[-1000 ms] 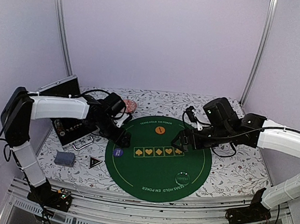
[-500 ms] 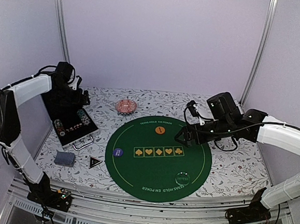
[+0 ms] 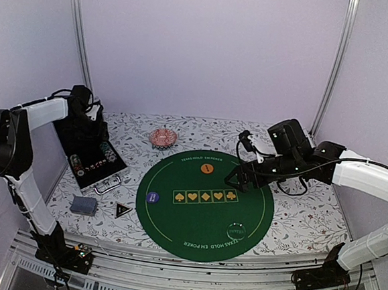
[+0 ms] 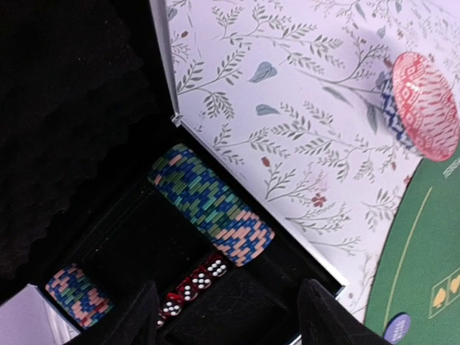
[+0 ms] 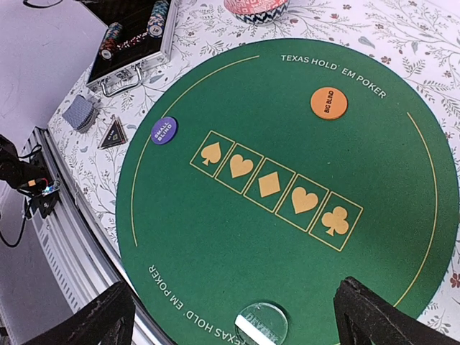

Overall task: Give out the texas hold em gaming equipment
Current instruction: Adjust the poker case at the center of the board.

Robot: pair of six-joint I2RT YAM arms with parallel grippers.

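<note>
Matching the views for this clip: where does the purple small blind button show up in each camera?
Top external: small blind button lies just inside the left edge of the green mat.
Left wrist: bottom right corner, cut off by the frame edge.
Right wrist: left of centre, just inside the mat's edge.
Shared landmark: the pink patterned dish, off the mat's far side.

A mat (image 3: pixel 205 203) lies mid-table, carrying a big-blind button (image 3: pixel 207 167) far, a small-blind button (image 3: pixel 153 197) left and a dealer disc (image 3: pixel 236 230) near; behind it a dish (image 3: pixel 163 137), left a case (image 3: pixel 92 157) holding chips (image 4: pixel 210 204) and dice (image 4: pixel 194 282), a deck (image 3: pixel 84 205) nearer.
</note>
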